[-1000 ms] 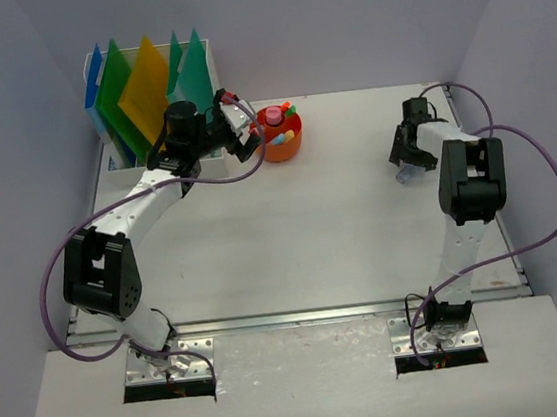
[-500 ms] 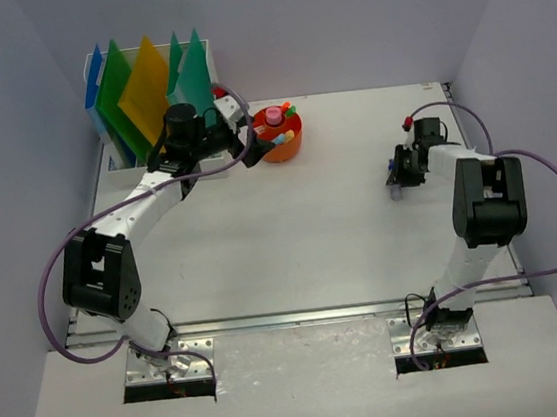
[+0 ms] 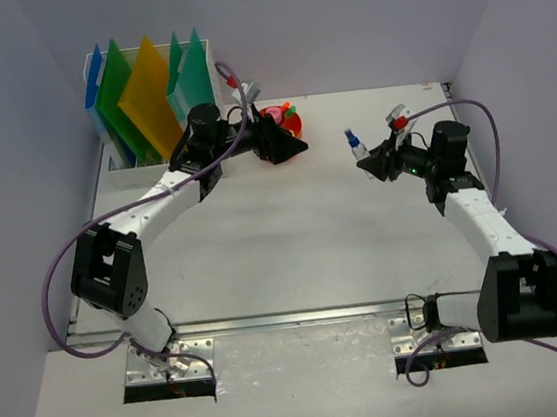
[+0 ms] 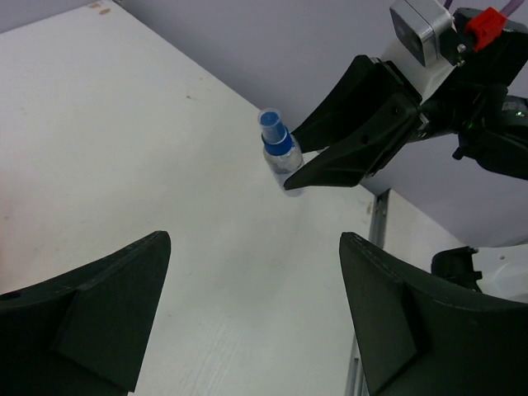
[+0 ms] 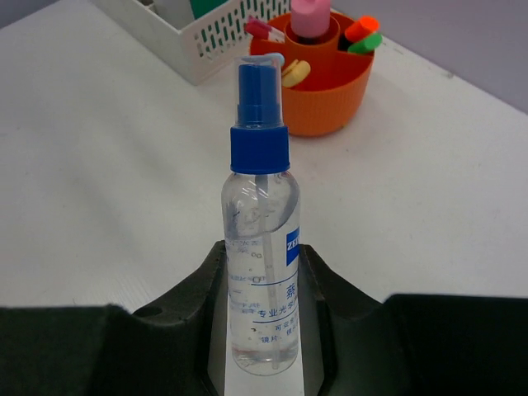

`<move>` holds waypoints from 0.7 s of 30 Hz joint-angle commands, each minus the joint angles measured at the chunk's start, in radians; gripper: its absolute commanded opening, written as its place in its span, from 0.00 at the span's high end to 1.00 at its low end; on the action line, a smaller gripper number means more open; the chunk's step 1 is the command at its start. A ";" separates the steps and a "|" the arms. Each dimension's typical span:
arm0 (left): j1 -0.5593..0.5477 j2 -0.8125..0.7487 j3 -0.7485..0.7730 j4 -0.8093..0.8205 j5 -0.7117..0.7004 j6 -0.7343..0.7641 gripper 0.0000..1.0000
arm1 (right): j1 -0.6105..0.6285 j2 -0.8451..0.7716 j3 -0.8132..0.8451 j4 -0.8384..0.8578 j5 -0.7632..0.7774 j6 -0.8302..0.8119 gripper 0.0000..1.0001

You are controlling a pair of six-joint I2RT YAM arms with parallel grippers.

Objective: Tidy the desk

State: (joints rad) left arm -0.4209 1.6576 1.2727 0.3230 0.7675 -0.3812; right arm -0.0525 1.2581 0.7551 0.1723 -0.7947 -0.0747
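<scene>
A small clear plastic spray bottle with a blue pump head (image 5: pixel 262 247) is clamped low on its body by the right claw (image 3: pixel 369 163). It is held upright and appears raised above the large white rectangular surface (image 3: pixel 292 237), which fills the middle of the top view between the lavender walls. In that view the bottle lies at about 1 o'clock. The left claw (image 4: pixel 254 247) is spread wide with nothing between its fingers. It is poised at about 12 o'clock, just beside the round orange plastic cup (image 5: pixel 330 91).

The step in hand is judged to be the carrying of the bottle to the left claw for a handover. In the back row, the cup and the white slotted plastic file rack (image 3: pixel 117 156) are grouped from 12 round to 10 o'clock.

The next move calls for:
- the bottle to be kept vertical;
- it to be kept raised above the surface;
- a path to be chosen that leads into the open left claw.

The bottle is slim, smooth and cylindrical, partly filled with bubbly liquid, and carries a printed label. A round, slick body like this may be expected to twist in the grip. The cup is ridged on its wall and is stuffed with a pink-capped item and coloured markers. Thin blue, green and yellow sheets are stood in the rack.
</scene>
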 commanded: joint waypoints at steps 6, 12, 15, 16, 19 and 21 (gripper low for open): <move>-0.123 0.080 0.139 0.087 -0.098 -0.105 0.21 | 0.168 -0.083 -0.045 0.259 0.064 0.145 1.00; -0.149 0.121 0.164 0.097 -0.110 -0.112 0.34 | 0.185 -0.073 -0.019 0.292 0.084 0.200 1.00; -0.151 0.138 0.169 0.108 -0.119 -0.115 0.42 | 0.188 -0.072 -0.017 0.303 0.094 0.231 1.00; -0.151 0.144 0.170 0.115 -0.123 -0.118 0.44 | 0.188 -0.070 -0.015 0.302 0.098 0.248 1.00; -0.151 0.158 0.177 0.119 -0.131 -0.122 0.54 | 0.188 -0.069 -0.016 0.309 0.086 0.276 1.00; -0.151 0.162 0.180 0.122 -0.138 -0.123 0.63 | 0.189 -0.070 -0.016 0.314 0.081 0.290 1.00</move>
State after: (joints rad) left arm -0.5636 1.8128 1.4015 0.3830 0.6517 -0.4892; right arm 0.1282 1.1959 0.7017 0.3941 -0.7120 0.1640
